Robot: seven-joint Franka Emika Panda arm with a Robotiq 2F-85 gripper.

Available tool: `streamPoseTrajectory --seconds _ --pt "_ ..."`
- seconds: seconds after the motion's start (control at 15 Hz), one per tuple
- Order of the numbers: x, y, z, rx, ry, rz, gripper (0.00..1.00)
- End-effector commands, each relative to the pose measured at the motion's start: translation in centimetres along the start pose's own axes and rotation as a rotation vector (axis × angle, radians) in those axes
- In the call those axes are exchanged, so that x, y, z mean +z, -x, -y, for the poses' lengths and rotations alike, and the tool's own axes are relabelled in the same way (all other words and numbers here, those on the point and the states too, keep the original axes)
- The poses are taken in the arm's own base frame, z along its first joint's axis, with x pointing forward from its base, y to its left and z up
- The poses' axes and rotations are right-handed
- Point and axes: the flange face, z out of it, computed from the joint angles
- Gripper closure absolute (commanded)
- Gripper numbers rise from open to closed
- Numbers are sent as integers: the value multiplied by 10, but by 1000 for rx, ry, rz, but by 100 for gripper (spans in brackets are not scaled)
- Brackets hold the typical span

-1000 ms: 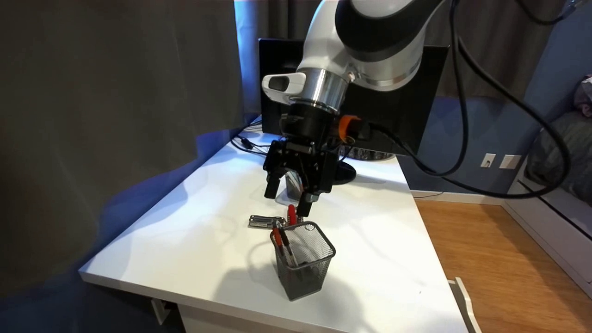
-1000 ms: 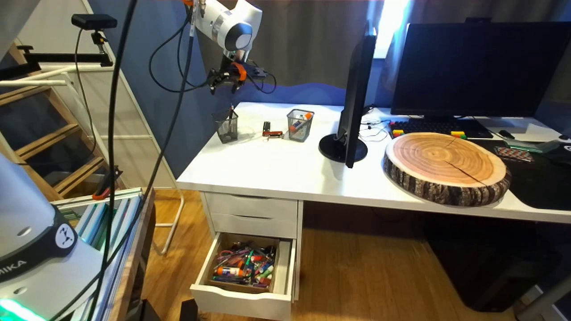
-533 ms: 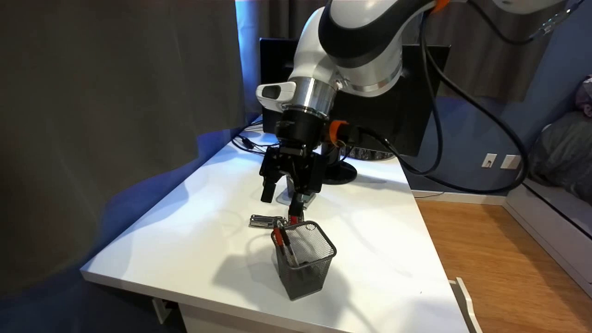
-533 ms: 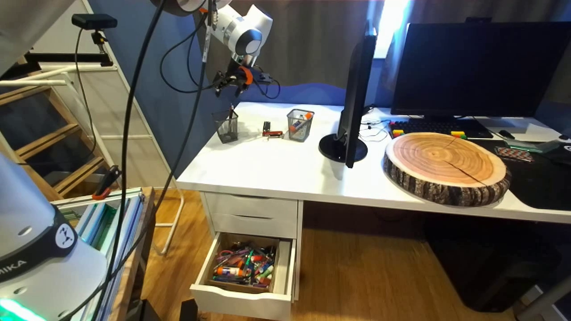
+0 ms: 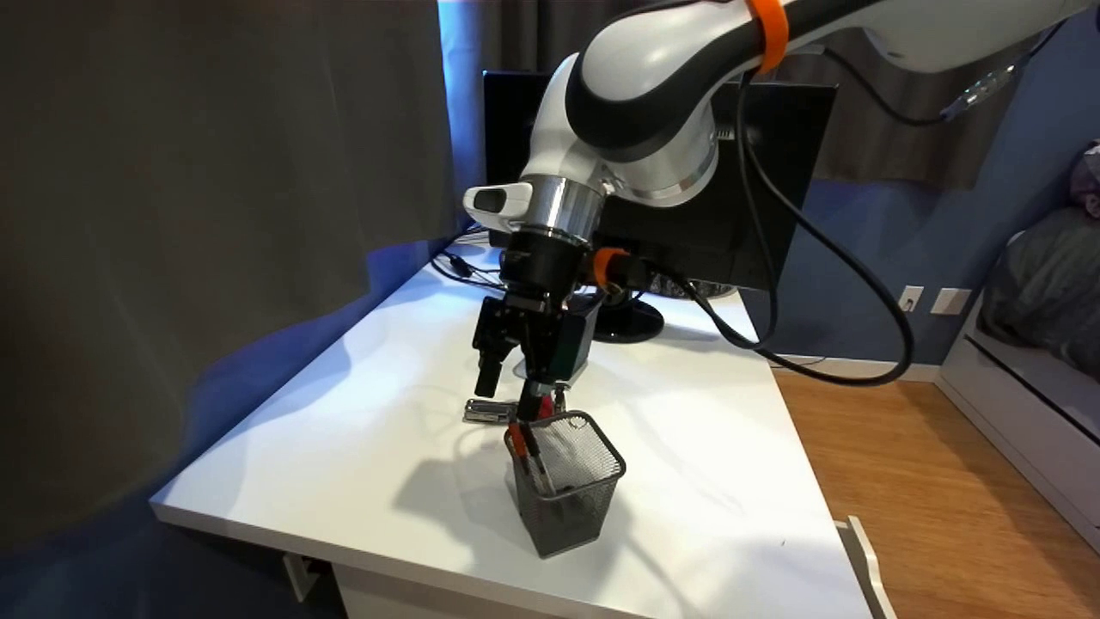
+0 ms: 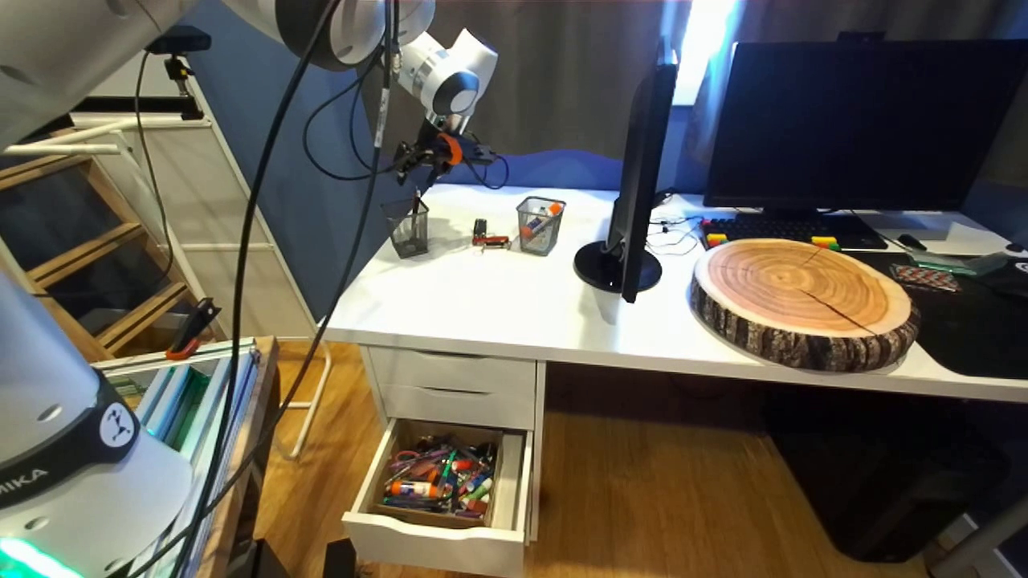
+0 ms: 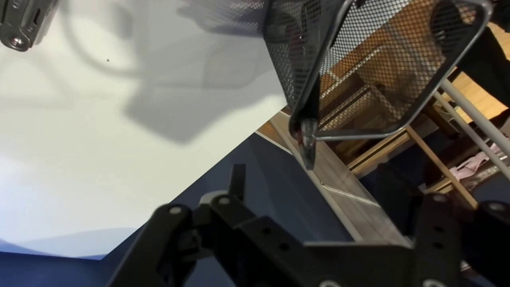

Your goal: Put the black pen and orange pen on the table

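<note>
Two monitors (image 6: 859, 120), two mesh cups (image 5: 569, 526) — one black pen (image 5: 531, 442), one orange pen (image 5: 517, 441) in one

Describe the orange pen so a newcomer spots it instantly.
In an exterior view, start at the large white table and go to the square-mouthed mesh cup in the foreground. Poking out at one corner of that cup is the orange pen: slim and red-orange, while the black pen right beside it is dark.
</note>
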Motion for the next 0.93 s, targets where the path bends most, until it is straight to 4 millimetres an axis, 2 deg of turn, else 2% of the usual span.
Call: streamPoseTrajectory --seconds 0.0,0.47,0.6,0.87 --pt "4 -1 -12 -14 -10 17 47" --pt "-1 9 -19 4 -16 28 97" --pt "-1 12 -20 8 -18 20 100" --pt "-3 12 -20 5 -15 19 100"
